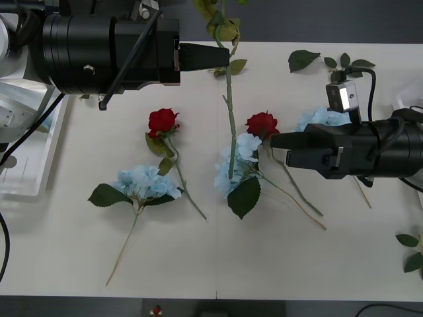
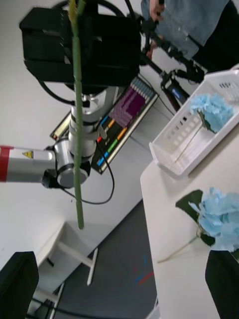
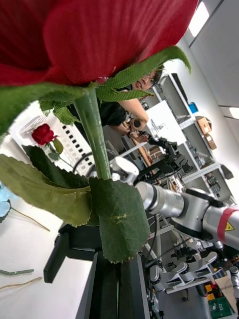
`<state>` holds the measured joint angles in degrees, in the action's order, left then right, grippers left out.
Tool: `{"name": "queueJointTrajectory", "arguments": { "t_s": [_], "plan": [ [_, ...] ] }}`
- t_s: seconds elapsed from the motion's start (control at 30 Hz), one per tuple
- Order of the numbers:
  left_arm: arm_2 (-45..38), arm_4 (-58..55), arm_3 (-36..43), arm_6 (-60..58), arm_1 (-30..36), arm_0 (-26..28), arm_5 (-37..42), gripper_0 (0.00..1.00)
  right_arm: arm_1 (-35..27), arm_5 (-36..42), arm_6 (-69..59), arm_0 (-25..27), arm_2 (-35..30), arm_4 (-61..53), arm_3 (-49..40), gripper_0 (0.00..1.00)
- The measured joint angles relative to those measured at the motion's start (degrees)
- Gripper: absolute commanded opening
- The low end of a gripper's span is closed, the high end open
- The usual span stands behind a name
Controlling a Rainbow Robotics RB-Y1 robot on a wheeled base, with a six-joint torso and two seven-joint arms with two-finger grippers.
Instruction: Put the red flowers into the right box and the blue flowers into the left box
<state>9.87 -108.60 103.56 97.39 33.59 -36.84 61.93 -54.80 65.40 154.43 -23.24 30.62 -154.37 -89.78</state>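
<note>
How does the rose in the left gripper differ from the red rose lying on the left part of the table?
The held rose is off the table, its stem hanging down from the shut left gripper; the table rose lies flat with no gripper on it. The held rose's stem end hangs free, while the table rose's stem runs beside a blue flower. Both have red blooms, green stems and leaves, and neither is in a box.
</note>
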Motion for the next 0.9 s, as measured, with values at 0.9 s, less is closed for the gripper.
{"name": "queueJointTrajectory", "arguments": {
  "t_s": [0.9],
  "plan": [
    [0.0, 0.0, 0.0, 0.0, 0.0, 0.0, 0.0, 0.0, 20.6, -18.1, 0.0, 11.2, -4.2, 6.0, -13.4, 0.85]
  ]
}}
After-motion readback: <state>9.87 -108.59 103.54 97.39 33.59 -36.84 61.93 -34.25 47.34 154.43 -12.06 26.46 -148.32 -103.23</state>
